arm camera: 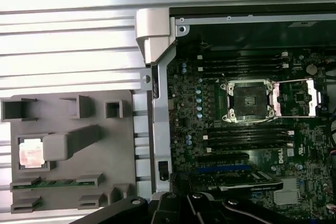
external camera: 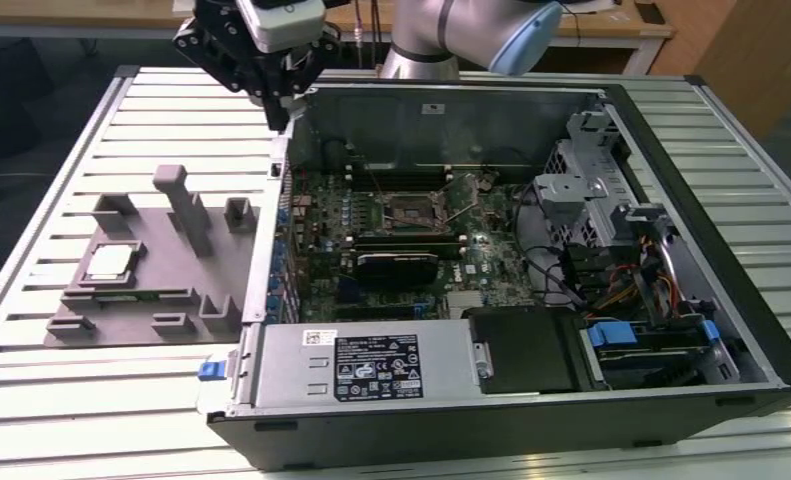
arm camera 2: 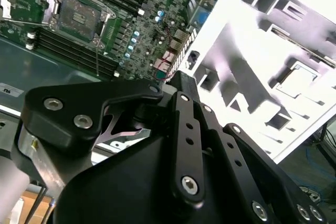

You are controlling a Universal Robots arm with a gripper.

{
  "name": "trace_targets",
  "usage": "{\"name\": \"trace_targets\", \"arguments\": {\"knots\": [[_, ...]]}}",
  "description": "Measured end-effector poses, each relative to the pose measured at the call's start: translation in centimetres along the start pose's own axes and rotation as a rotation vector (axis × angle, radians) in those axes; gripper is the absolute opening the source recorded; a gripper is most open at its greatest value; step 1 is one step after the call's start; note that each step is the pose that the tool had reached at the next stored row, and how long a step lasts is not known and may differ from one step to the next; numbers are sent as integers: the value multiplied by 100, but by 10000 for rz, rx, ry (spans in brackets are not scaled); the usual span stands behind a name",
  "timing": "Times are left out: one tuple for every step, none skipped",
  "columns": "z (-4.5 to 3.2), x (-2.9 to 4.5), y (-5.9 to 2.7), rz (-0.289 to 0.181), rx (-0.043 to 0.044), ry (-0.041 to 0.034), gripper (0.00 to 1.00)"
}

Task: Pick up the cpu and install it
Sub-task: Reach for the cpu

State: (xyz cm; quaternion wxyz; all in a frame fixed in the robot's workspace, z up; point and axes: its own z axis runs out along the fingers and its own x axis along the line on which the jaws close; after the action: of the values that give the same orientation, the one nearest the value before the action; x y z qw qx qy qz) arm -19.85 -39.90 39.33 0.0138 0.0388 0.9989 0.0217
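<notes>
Progress: nothing done | cpu (external camera: 110, 262) rests in grey holder (external camera: 118, 316) | socket (external camera: 413, 210) empty | gripper (external camera: 284, 118) hovers apart, unladen, shut

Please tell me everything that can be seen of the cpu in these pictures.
The cpu is a small, flat, square chip with a silvery metal top plate and a pale rim. It lies flat, plate upward, in a square recess of the grey plastic holder, which rests on the slatted table at the exterior view's left of the open computer case. In the first wrist view its plate shines pinkish. Only the holder touches it; the gripper hangs apart, above the case's corner.
</notes>
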Motion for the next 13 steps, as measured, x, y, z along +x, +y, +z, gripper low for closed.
{"name": "trace_targets", "arguments": {"knots": [[-1,19,-2,0,0,-1,11],[-1,38,-3,0,0,-3,11],[-2,55,-4,1,0,-3,11],[-2,71,-5,1,0,-4,11],[-2,86,-6,1,0,-5,11],[-3,101,-8,1,0,-6,11],[-4,117,-9,1,0,-6,11],[-4,133,-10,0,0,-8,11],[-4,149,-12,0,0,-9,11],[-5,167,-13,-1,-1,-9,11],[-5,184,-14,0,-1,-11,11],[-6,203,-16,-1,-1,-12,11],[-6,220,-17,0,-2,-14,11]]}}
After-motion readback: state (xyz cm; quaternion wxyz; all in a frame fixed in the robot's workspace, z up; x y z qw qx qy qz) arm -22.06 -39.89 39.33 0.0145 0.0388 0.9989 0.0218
